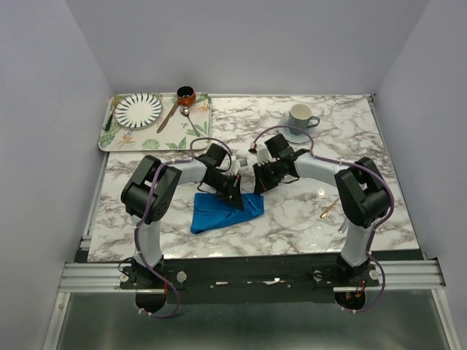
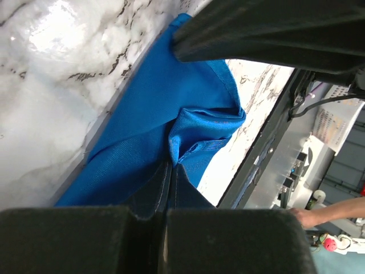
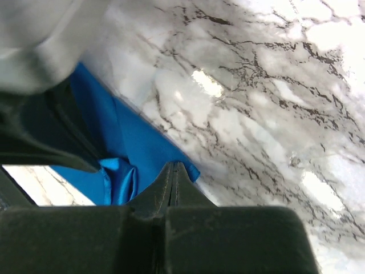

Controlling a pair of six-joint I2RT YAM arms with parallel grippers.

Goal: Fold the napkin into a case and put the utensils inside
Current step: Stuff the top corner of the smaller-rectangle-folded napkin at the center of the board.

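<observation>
**Both jaws clenched at the cloth – no case yet**

The left gripper (image 2: 169,169) is pressed fully shut, and a puckered fold of the napkin (image 2: 142,114) runs straight into its closed tips, so it appears to be pinching the cloth. The right gripper (image 3: 174,170) is just as tightly closed. Its tips sit right at the napkin's edge, but I cannot tell whether any cloth is caught between them.

The two grippers stand close together. From them the napkin spreads back toward the arm bases as a mostly flat, folded piece on the marble table (image 1: 306,226), not yet a narrow pouch.

To the right of the right jaws, well apart from the cloth, lies a slim gold-coloured utensil (image 1: 327,211). A silver spoon lies on the tray at the back left. Well beyond both jaws are a cup (image 1: 300,117) and a patterned tray (image 1: 117,138).

The cloth looks light, limp and thin – it should sag and bunch wherever it is not held, and slide easily on the smooth marble. In my judgement it is best taken by two corners of one edge and kept taut between the jaws, so the fold lands flat.
</observation>
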